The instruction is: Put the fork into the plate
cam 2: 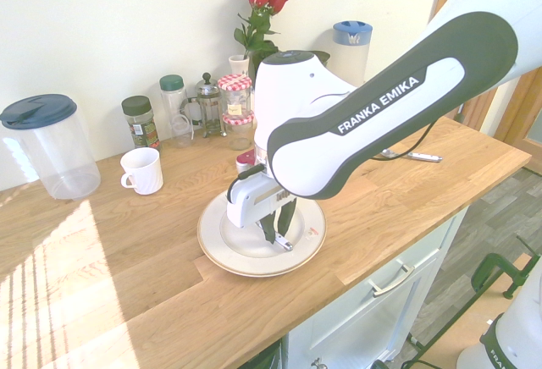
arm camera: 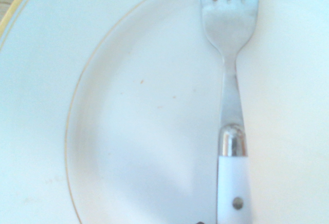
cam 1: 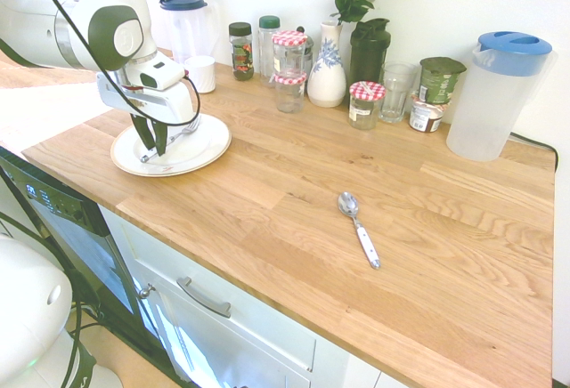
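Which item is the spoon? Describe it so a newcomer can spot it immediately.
Start at the long wooden countertop and look at its open middle stretch, away from the row of jars and the tall clear pitcher with the blue lid along the wall. The small metal spoon with a white handle lies there alone. Unlike the white-handled fork, it has an oval bowl.

The fork [arm camera: 230,70] has polished, mirror-bright metal tines and neck, joined to a smooth white plastic-looking handle set with a small metal rivet. The plate [arm camera: 128,131] is glossy cream-white ceramic with a thin gold-toned line. The countertop [cam 1: 374,192] is oiled wood in jointed staves, satin and visibly grained. The spoon [cam 1: 358,228] has a shiny metal bowl. The pitcher [cam 1: 494,94] is frosted translucent plastic.
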{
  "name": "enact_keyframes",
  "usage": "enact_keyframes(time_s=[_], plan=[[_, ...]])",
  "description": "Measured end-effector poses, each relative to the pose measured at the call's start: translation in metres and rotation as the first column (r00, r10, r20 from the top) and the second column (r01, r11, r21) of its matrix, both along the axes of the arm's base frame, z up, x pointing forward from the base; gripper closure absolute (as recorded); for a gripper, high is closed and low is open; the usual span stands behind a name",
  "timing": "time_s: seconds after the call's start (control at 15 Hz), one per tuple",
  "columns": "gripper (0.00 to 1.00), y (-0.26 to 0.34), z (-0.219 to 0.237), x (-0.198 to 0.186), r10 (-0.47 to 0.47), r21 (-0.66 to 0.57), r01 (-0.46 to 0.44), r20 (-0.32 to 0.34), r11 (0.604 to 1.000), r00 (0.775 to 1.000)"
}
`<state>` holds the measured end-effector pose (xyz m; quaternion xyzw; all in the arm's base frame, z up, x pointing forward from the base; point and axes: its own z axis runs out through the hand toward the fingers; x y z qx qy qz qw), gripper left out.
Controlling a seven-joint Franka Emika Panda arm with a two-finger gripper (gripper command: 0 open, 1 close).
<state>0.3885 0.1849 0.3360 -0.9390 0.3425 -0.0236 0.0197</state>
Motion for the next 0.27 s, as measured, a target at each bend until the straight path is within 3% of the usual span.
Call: enact_keyframes(time_s=[0.27], plan=[[0.0,-0.002,0.014,0.011,-0.011,0.012,0.01,0.03,1.0,1.0]])
